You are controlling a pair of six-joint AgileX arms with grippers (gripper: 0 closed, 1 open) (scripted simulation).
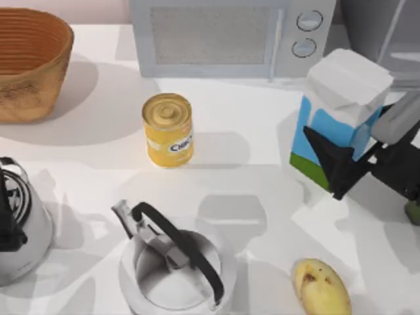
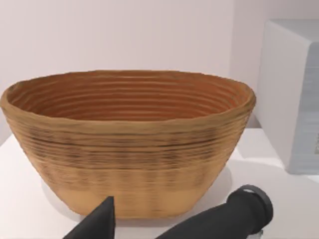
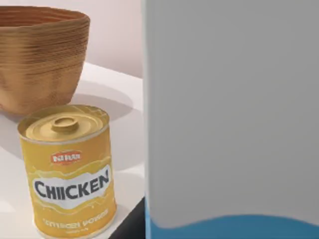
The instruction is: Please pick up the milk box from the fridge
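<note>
Held in the air above the white surface (image 1: 249, 151) at the right, near the fridge (image 1: 387, 33): milk box (image 1: 338, 111), grasped by the right tool (image 1: 341, 167). Behind, pale pink wall.

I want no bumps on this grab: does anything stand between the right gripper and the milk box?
Nothing visible does. In the top view the right gripper is already at the milk box, its dark fingers against the carton's blue side. The yellow can stands well off toward the left.
</note>
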